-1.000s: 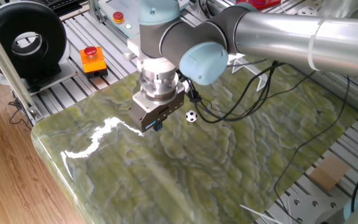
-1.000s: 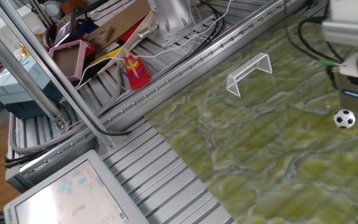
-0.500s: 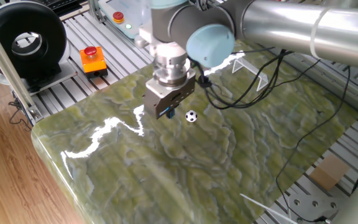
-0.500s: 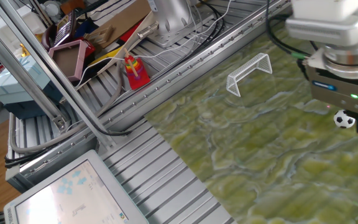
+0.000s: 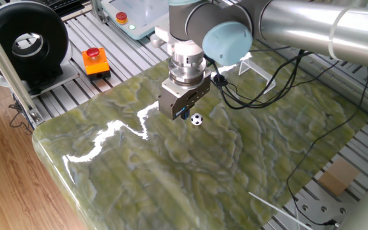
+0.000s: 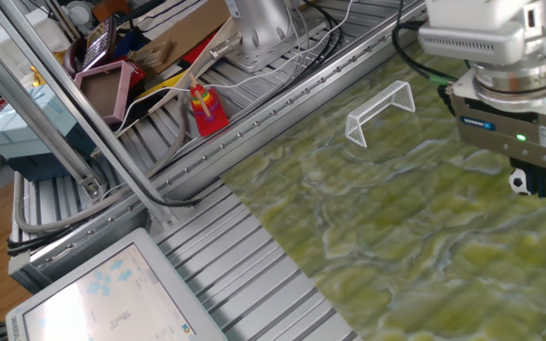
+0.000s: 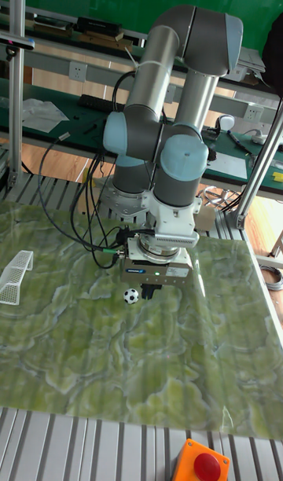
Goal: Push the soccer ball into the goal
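Tall fixed view: goal (image 7: 16, 277) mouth toward soccer ball (image 7: 130, 295).

One fixed view, high and oblique from a table (image 5: 94, 166) corner, the other fixed view, high from the opposite side across the goal (image 6: 379, 109), tall fixed view, front-on facing the arm (image 7: 173, 104), all sharing the green tabletop around the soccer ball (image 5: 197, 119).
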